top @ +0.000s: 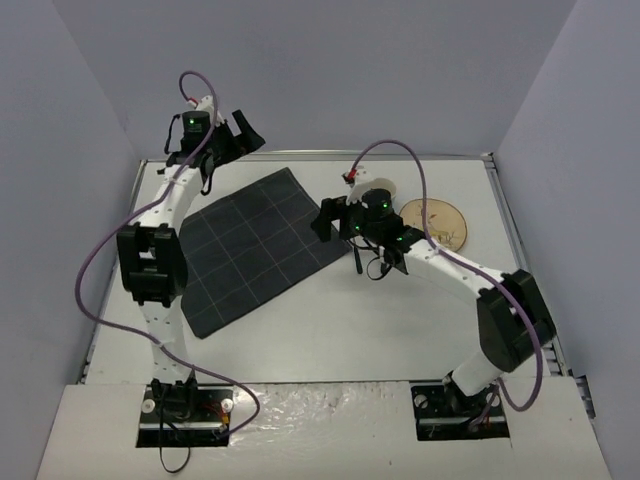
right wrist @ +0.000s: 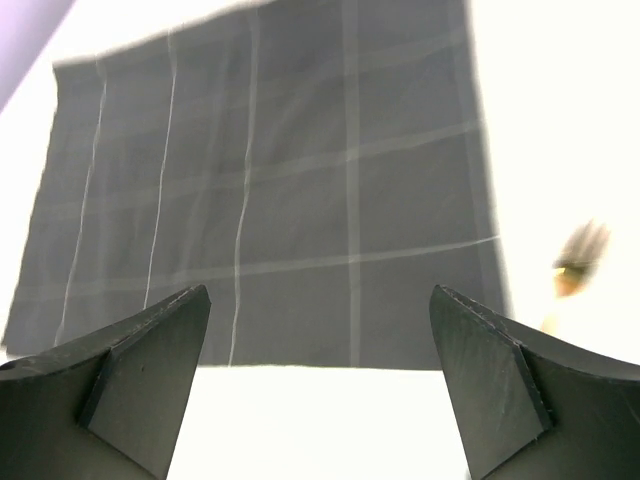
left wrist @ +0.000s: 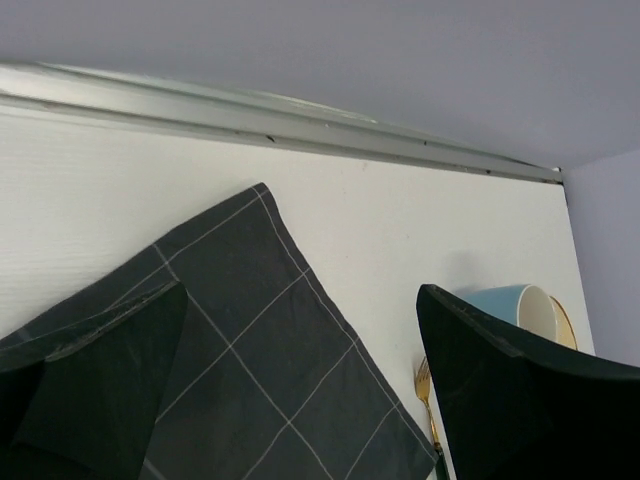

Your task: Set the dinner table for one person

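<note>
place: looks like a robot lab test cell tbh | walls: plain pale grey panels (top: 320,70) boxing in three sides | bench: white dinner table (top: 350,330) with thin metal edge rails (left wrist: 300,128) | gear: left arm (top: 170,200) and right arm (top: 450,265) bolted at the near edge, purple cables (top: 392,143) looping loose, green lights (top: 190,125) on the joints
</note>
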